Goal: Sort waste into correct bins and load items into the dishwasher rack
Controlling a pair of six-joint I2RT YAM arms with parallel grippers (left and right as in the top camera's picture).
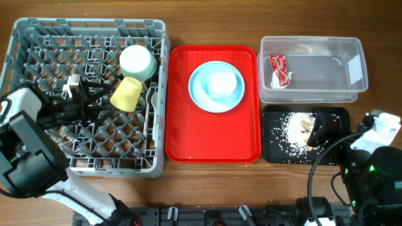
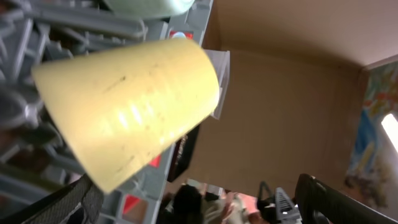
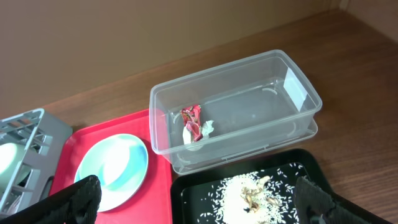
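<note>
Overhead view is showing bowl (image 1: 137,61) and yellow cup (image 1: 126,94) lying in the rack (image 1: 88,24), plate (image 1: 200,94) and blue cup (image 1: 221,83) waiting just right of it, wrappers (image 1: 278,69) and rice (image 1: 292,129) binned farther right, left gripper (image 1: 99,103) and right gripper (image 1: 317,130) gaping wide, holding nothing.

The overhead view looks straight down over the whole tabletop (image 1: 207,19). The left wrist view, tilted, sits very close to the yellow cup (image 2: 130,106) on the rack (image 2: 25,25). The right wrist view slants across the clear tub (image 3: 249,93) and black tray (image 3: 186,186), both shared with overhead.
</note>
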